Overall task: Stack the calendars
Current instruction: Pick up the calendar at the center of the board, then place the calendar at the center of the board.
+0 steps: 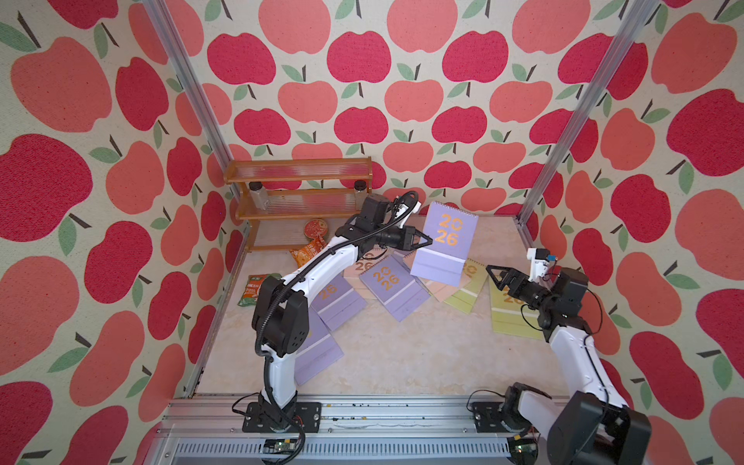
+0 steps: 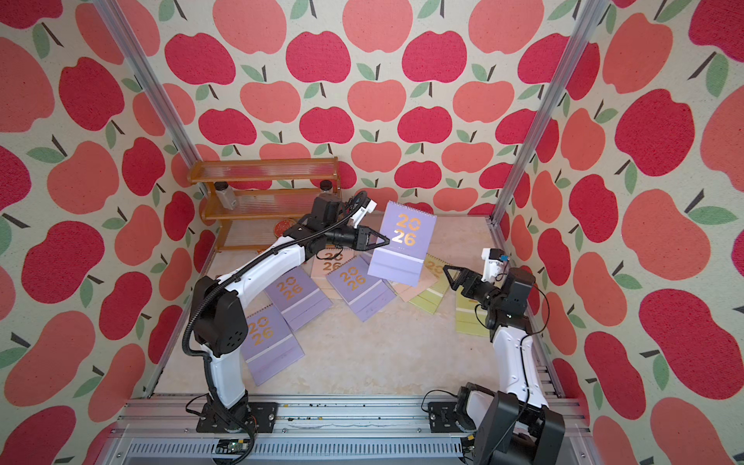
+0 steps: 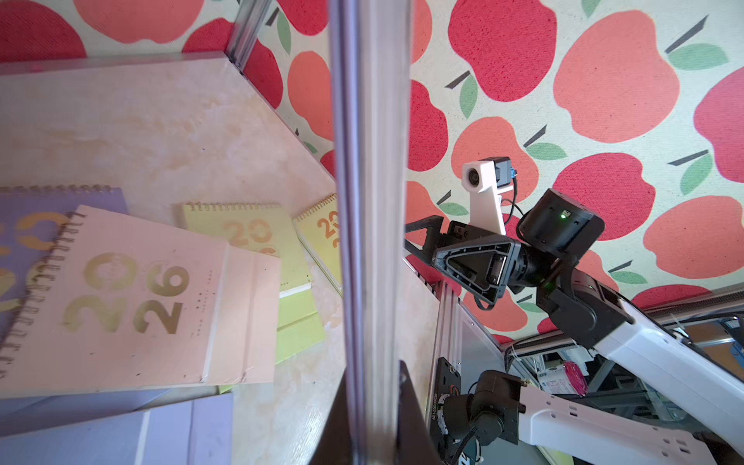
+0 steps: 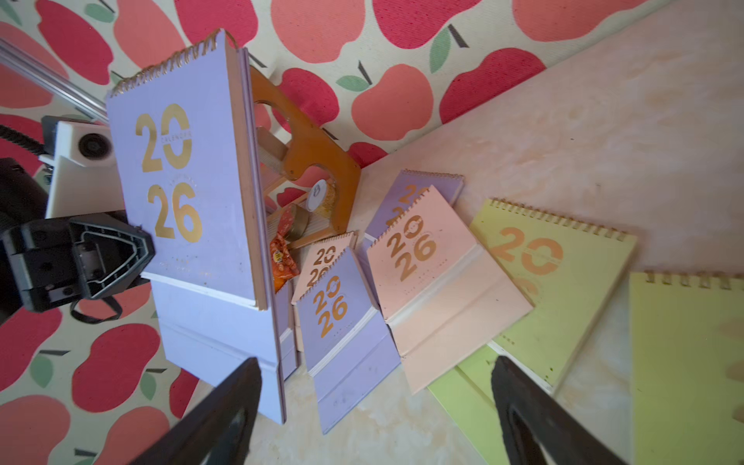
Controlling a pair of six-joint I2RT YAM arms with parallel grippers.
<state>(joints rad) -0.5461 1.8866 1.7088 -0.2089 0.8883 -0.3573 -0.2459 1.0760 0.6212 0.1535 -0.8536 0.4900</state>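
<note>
In both top views, locate the left pincer [image 1: 426, 240] [image 2: 383, 241]: it is clamped on the side edge of the raised lilac calendar [image 1: 453, 257] [image 2: 406, 257], which stands upright, spiral edge uppermost, over the back of the table [image 1: 402, 362]. The other calendars [image 1: 392, 288] lie flat and overlapping beneath and around it: lilac toward the left arm, pink in the middle, yellow-green toward the right arm. The right pincer [image 1: 493, 275] [image 2: 449, 273] hovers over a yellow-green calendar [image 1: 511, 322] with nothing in it. A wooden rack [image 1: 298, 189] and two snack packets [image 1: 308, 251] sit at the back left. In the left wrist view, you see the raised lilac calendar [image 3: 370, 201] edge-on as a blurred vertical band, a pink calendar [image 3: 141, 302] lying flat in the pile, and the right pincer [image 3: 420, 244] with its jaws apart. In the right wrist view, confirm the left pincer [image 4: 139, 257] gripping the raised lilac calendar [image 4: 189, 201]; the right pincer's own fingers [image 4: 229, 418] stand wide apart and empty above the flat pile. You cannot tell whether the raised lilac calendar's lower flap touches the pile.
</note>
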